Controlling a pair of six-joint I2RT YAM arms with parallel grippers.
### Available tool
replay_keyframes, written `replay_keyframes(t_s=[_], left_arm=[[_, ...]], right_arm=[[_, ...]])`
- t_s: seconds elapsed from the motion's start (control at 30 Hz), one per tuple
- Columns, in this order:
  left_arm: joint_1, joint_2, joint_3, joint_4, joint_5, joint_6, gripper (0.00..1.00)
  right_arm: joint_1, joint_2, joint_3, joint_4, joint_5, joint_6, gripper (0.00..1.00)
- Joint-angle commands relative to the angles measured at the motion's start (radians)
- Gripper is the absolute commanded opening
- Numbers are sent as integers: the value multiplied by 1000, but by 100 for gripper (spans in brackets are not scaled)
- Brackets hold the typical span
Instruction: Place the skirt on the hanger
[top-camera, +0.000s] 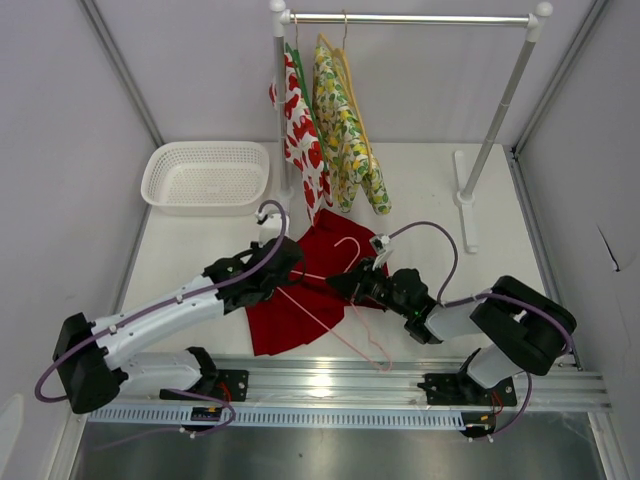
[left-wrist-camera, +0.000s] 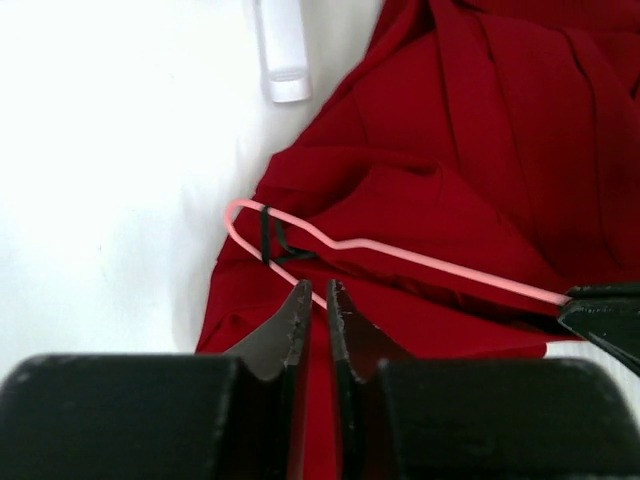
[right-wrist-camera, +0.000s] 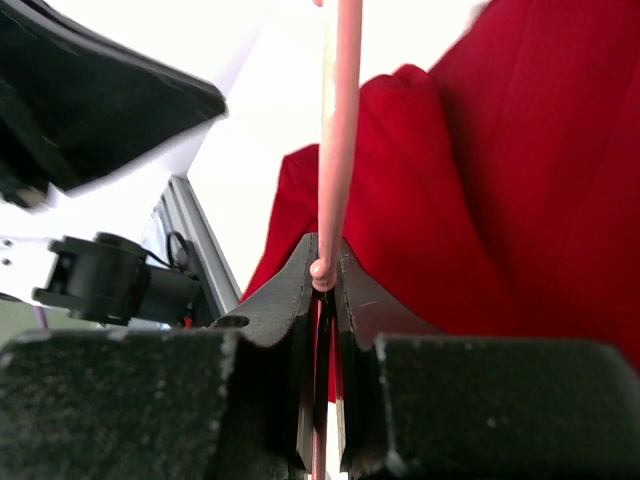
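The red skirt (top-camera: 300, 300) lies crumpled on the white table between the two arms. Above it is the pink hanger (top-camera: 340, 325), its hook (top-camera: 347, 243) pointing to the far side. My left gripper (top-camera: 290, 265) hovers at the skirt's left edge. In the left wrist view its jaws (left-wrist-camera: 316, 290) stand a narrow gap apart and hold nothing, with the hanger's corner (left-wrist-camera: 240, 215) and a black loop (left-wrist-camera: 268, 238) just ahead. My right gripper (top-camera: 342, 285) is shut on the hanger's wire (right-wrist-camera: 338, 130), with the skirt (right-wrist-camera: 520, 200) behind it.
A white basket (top-camera: 205, 177) stands at the back left. A clothes rack (top-camera: 410, 18) at the back carries a fruit-print garment (top-camera: 303, 140) and a yellow-green garment (top-camera: 345, 140). Its feet (top-camera: 466, 200) rest on the table. A metal rail (top-camera: 350, 385) runs along the near edge.
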Motion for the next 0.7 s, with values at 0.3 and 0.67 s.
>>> replay_keyframes(t_s=[0.3, 0.67], left_arm=[[211, -84, -158, 50, 85, -185, 0], [332, -36, -242, 316, 233, -182, 0]], right_arm=[[2, -42, 40, -31, 23, -58, 0], [2, -34, 20, -12, 13, -37, 0]])
